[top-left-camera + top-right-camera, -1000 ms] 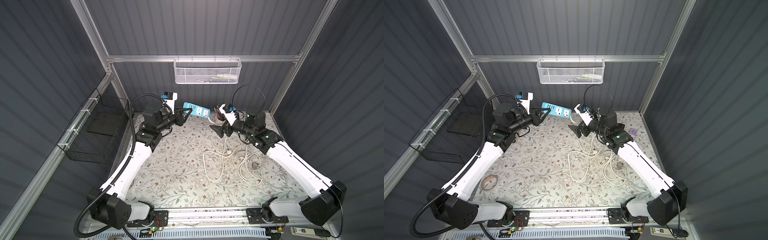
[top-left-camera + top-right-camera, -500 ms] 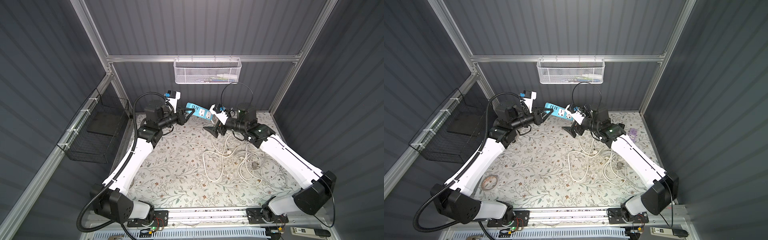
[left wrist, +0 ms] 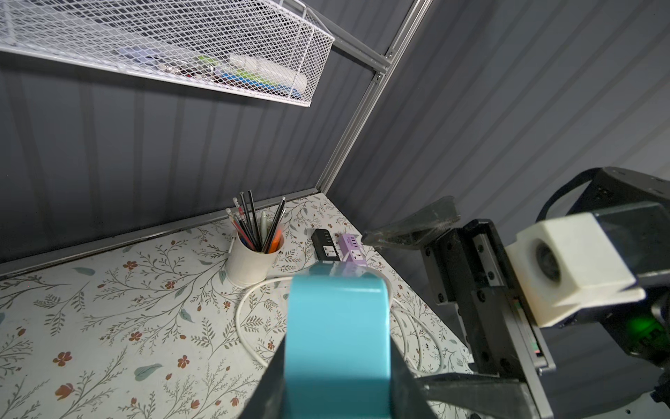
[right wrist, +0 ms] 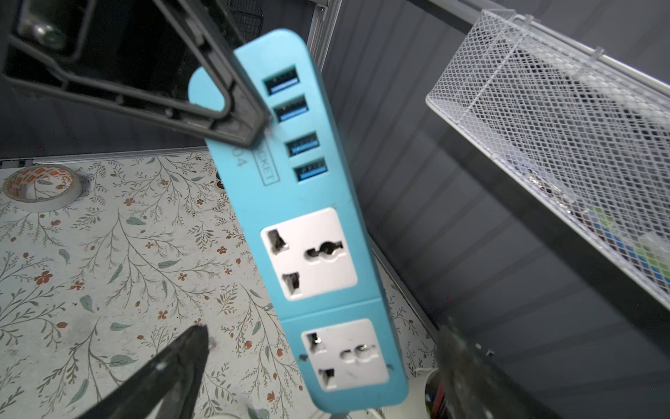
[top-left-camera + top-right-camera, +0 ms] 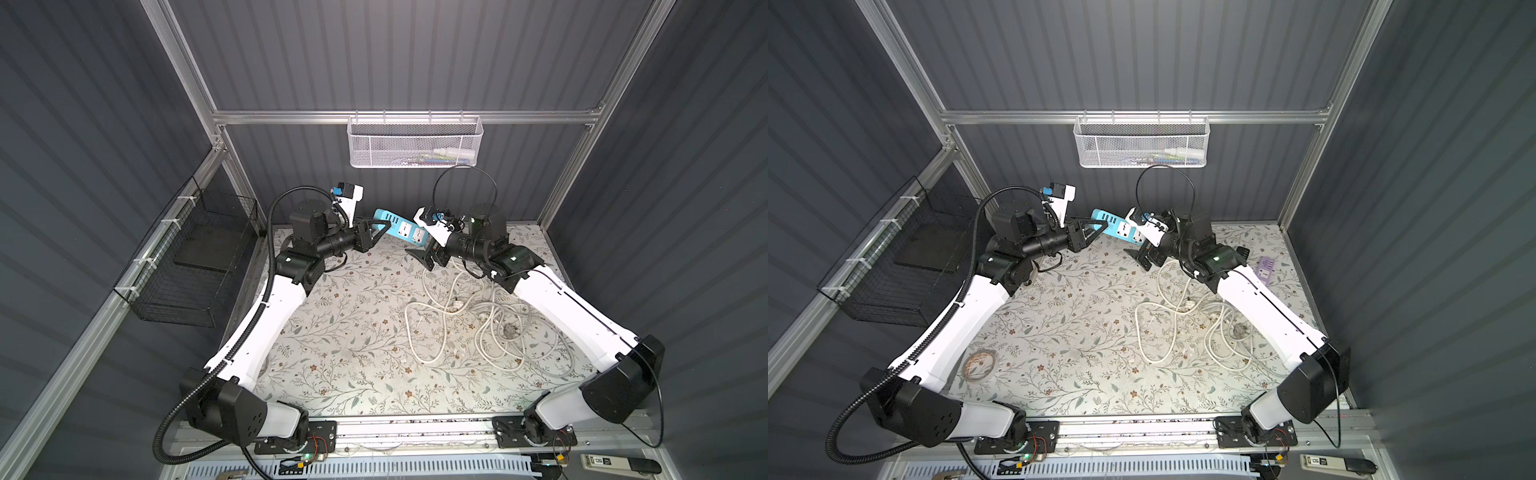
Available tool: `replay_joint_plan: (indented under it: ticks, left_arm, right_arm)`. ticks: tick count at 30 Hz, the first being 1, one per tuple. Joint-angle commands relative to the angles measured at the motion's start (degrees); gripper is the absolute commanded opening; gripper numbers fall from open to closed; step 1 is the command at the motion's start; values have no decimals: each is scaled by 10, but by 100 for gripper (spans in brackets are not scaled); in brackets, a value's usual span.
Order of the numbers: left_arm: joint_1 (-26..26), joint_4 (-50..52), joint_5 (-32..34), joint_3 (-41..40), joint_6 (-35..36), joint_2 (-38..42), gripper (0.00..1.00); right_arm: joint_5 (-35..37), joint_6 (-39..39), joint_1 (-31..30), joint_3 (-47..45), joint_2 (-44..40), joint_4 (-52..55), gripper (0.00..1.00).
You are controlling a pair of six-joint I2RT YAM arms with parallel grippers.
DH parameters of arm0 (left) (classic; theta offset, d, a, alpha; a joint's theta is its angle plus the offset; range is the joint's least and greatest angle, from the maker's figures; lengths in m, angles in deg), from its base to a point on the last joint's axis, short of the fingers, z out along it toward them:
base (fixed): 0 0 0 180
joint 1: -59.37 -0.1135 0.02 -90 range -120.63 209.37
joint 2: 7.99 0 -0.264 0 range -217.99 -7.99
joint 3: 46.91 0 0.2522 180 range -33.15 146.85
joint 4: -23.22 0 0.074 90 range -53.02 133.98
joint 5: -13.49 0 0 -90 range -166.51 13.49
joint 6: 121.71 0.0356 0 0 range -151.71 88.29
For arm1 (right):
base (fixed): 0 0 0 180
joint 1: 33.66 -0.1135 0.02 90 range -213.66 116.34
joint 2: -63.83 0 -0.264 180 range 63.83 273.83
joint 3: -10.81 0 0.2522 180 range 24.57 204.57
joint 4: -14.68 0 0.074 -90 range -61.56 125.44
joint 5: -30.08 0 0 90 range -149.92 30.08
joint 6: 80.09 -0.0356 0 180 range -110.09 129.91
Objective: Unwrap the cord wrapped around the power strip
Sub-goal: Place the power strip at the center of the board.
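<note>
Where grey walls [image 5: 415, 62] meet, floral tabletop [image 5: 353, 332] holds cord [image 5: 494, 308].

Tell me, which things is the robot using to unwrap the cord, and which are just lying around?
For the job: blue power strip, held up by the left jaws; its white cord, in loose loops.

Just lying about: pen cup, black power strip, purple power strip, tape roll, white mesh basket, black wire basket.

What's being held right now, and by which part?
The left gripper holds the power strip by its USB-port end; the right gripper is open, holding nothing.
</note>
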Motion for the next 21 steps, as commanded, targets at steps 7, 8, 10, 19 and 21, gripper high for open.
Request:
replay_joint_plan:
  ticks: [7,8,10,19,21]
  left_arm:
    - [-3,-12,-49,22,-1,8,0]
    - [-3,-11,-53,23,-1,8,0]
    - [-3,-7,-59,24,0,8,0]
    - [-3,-6,-59,25,3,11,0]
    - [-3,-7,-63,25,3,11,0]
  right_arm:
    - [1,8,-1,34,27,-20,99]
    - [-1,9,-1,40,32,-19,99]
    - [-4,9,-1,52,41,-14,98]
    - [-24,1,-1,53,52,-12,83]
    - [-24,0,0,50,50,-14,78]
